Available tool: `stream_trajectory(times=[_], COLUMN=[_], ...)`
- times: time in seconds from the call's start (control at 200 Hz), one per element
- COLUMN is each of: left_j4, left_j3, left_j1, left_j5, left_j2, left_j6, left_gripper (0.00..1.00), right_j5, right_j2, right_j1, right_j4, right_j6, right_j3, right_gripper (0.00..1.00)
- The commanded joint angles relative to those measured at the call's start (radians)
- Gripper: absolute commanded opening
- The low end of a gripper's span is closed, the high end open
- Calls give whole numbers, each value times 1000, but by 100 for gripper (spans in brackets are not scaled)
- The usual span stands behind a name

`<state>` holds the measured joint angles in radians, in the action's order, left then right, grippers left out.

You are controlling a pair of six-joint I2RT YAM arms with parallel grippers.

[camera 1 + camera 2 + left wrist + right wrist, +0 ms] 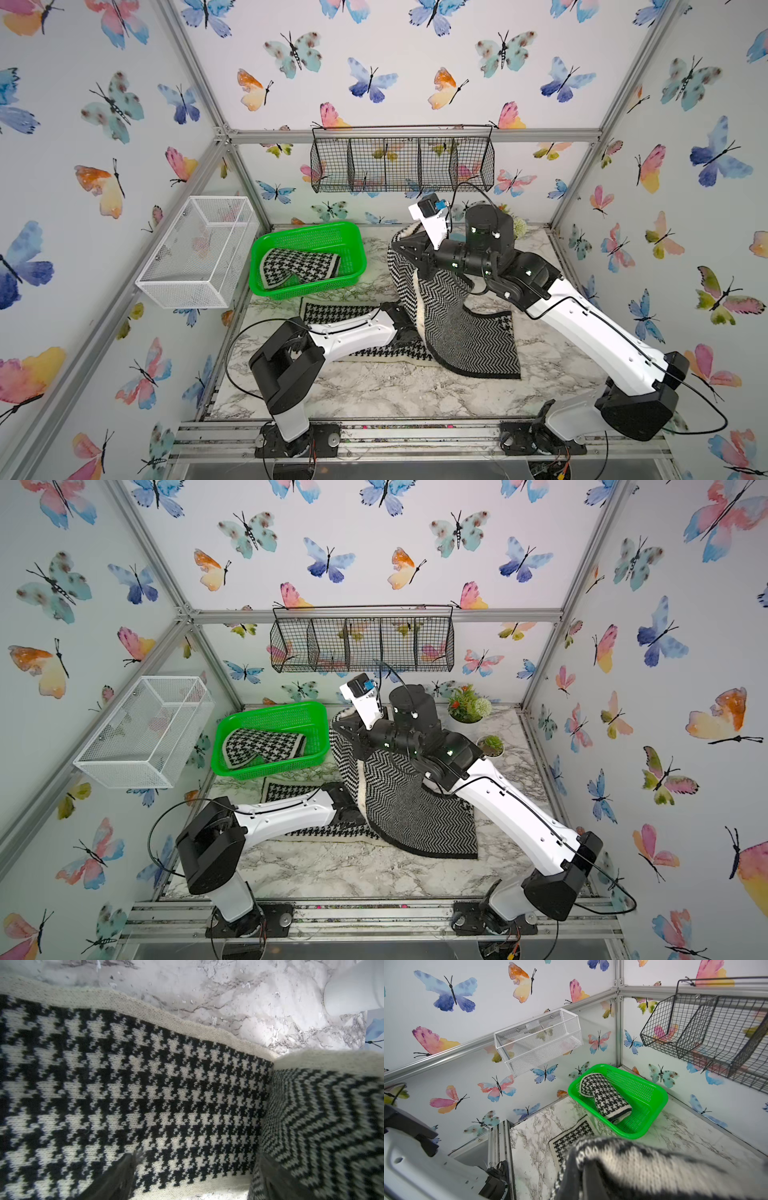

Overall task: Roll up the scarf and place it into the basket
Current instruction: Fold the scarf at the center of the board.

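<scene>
Scarf [457, 332] hides left end effector [196, 1155] from top views, not wrist view.

Right gripper [402, 250] holds herringbone scarf [457, 332] raised beside green basket [309, 227]; lower end on marble tabletop [374, 390]; houndstooth roll [299, 266] in basket

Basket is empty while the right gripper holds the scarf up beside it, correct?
Not empty: the right wrist view shows a rolled houndstooth cloth lying in the basket. The rest stands: the right gripper holds the scarf up beside it.
</scene>
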<state>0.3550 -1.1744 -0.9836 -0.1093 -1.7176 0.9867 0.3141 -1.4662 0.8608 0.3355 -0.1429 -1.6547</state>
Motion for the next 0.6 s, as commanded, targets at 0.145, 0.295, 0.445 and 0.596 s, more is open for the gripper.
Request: stream_trajectory(times=[0.145, 0.295, 0.445, 0.596], left_j4=[45, 55, 59, 56], left_j3=[-95, -142, -158, -163], left_j1=[9, 10, 13, 20], left_j5=[-33, -36, -36, -34], left_j2=[-77, -109, -112, -103], left_j6=[-66, -77, -76, -78], left_gripper=[94, 94, 94, 94], right_j5=[-96, -120, -113, -122], right_j2=[23, 3, -31, -32], right_j1=[-37, -96, -149, -161], right_j4=[-53, -49, -27, -30], right_j6=[-9, -1, 1, 3], right_j3=[10, -30, -85, -125], right_gripper=[1, 1, 1, 1])
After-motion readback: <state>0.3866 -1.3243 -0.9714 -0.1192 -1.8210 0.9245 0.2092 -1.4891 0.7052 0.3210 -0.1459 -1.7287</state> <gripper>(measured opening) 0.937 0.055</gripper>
